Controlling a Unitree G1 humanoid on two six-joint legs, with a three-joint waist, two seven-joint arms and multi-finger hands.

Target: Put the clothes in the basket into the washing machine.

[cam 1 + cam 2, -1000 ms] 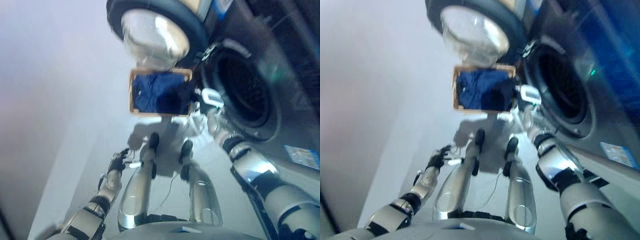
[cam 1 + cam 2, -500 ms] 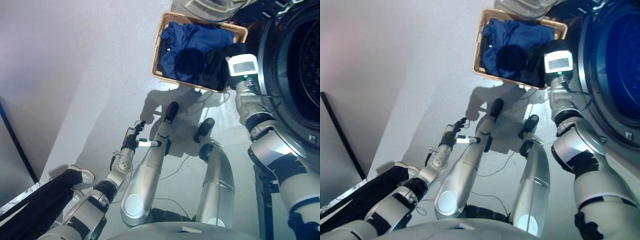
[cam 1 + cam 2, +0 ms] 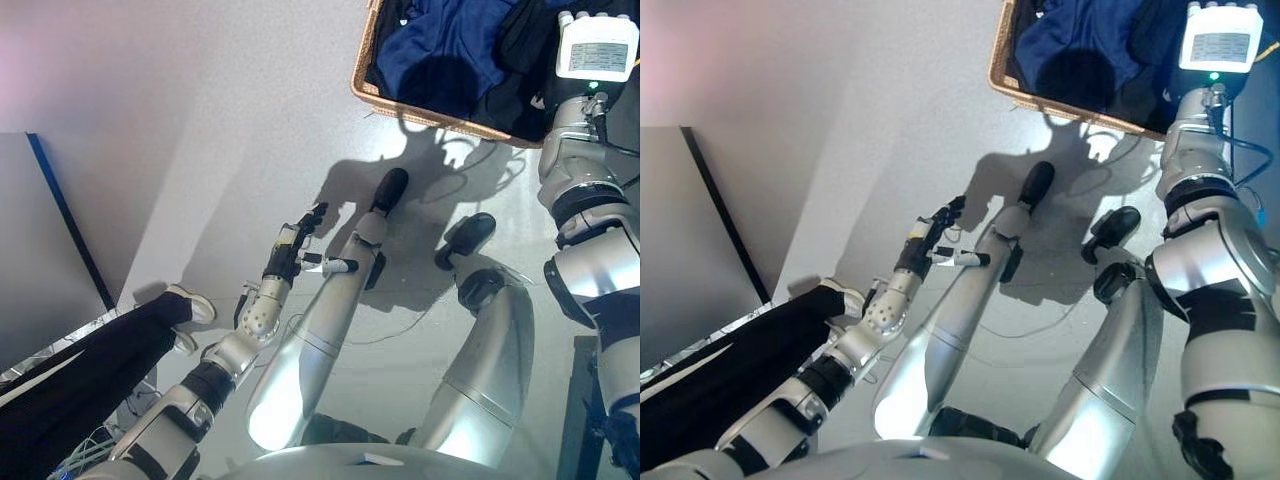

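A wicker basket [image 3: 385, 92] sits on the floor at the top right, cut off by the upper edge. It holds blue clothes [image 3: 440, 40] and a dark garment [image 3: 520, 110] at its right end. My right forearm [image 3: 575, 170] reaches up to the basket's right end. The right hand is hidden beyond the wrist, over the dark garment. My left hand [image 3: 292, 248] hangs low at the centre left over bare floor, apart from the basket, with relaxed fingers and nothing in it.
A person's leg in black trousers [image 3: 75, 385] with a white shoe [image 3: 188, 305] stands at the lower left, close to my left arm. A grey wall panel with a blue edge [image 3: 65, 215] runs along the left side.
The camera has tipped down: the basket has slid to the top edge and the washing machine has left the view. The person's leg shows more. Both arms hold about the same pose.
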